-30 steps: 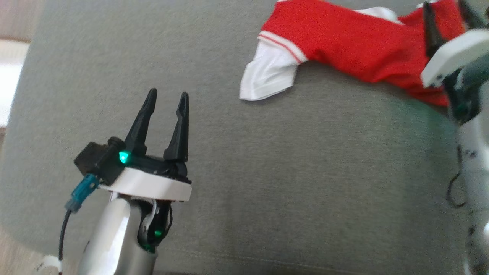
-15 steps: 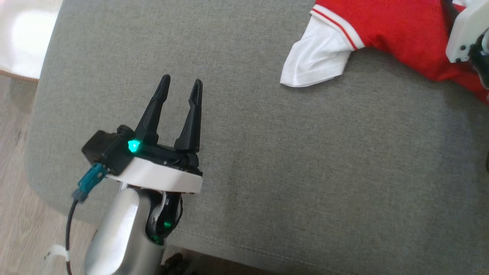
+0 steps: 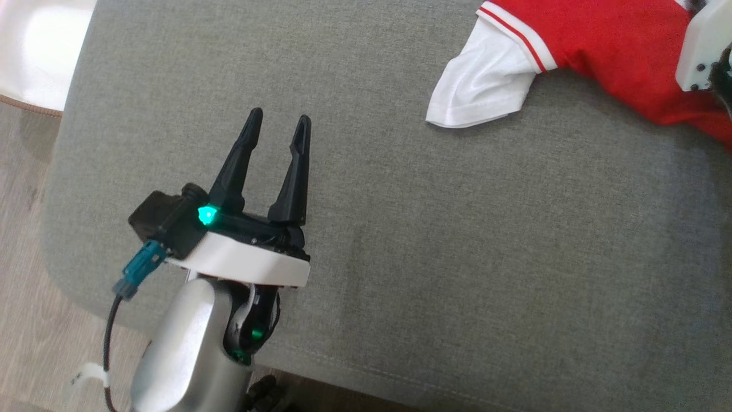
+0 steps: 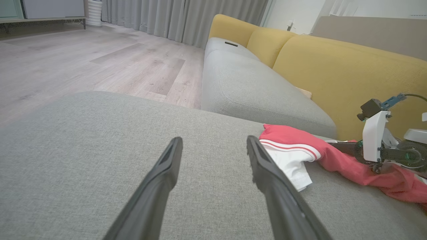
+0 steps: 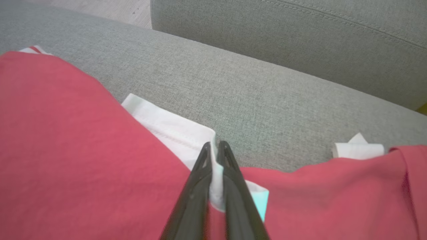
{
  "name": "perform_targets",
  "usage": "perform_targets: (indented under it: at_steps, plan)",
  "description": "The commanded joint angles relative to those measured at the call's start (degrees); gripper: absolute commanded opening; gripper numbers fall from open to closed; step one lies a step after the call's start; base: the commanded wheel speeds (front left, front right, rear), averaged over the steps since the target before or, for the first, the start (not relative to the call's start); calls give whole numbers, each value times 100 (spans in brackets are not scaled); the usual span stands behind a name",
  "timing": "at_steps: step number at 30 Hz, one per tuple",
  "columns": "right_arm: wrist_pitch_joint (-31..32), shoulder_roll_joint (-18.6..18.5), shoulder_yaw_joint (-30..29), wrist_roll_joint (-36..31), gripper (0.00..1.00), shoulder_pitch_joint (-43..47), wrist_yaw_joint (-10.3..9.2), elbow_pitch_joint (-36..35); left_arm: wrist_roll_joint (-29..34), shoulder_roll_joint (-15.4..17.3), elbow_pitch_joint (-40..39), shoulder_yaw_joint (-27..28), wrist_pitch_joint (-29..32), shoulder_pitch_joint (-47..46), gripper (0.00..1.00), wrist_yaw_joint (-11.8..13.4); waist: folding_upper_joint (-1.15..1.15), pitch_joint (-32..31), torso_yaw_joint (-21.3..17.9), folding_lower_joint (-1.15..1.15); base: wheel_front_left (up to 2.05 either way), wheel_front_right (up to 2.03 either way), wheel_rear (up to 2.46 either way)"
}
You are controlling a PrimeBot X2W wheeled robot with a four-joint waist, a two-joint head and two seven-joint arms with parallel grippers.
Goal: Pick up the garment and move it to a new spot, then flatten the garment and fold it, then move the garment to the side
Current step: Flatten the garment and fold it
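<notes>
The garment (image 3: 600, 51) is a red shirt with white sleeves and red-striped cuffs, lying crumpled on a grey cushion (image 3: 434, 240) at the upper right of the head view. In the right wrist view my right gripper (image 5: 214, 146) is shut on a white fold of the garment (image 5: 83, 140) at its collar edge. Its white housing (image 3: 703, 51) shows at the right edge of the head view. My left gripper (image 3: 278, 117) hovers open and empty over bare cushion, well left of the white sleeve (image 3: 480, 86). The left wrist view shows the garment (image 4: 337, 160) to the right of my left gripper (image 4: 213, 141).
The grey cushion's (image 3: 63, 240) front-left corner drops to wood floor (image 3: 28, 320). A white cloth (image 3: 34, 51) lies at the top left. A yellow sofa back (image 4: 347, 70) and a second grey seat cushion (image 4: 247, 86) stand behind the garment.
My right gripper has closed from open onto the white fold of the garment. The head camera has shifted, sliding the scene right and up. The left gripper stays open.
</notes>
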Motion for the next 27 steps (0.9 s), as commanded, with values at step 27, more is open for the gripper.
perform_targets:
  at_steps: [27]
  plan:
    - [-1800,473,868,1595,0,491,-5,-1144,282,63,6,560,-29,355,100,-80,0,-1292,-856,0,0,0,0]
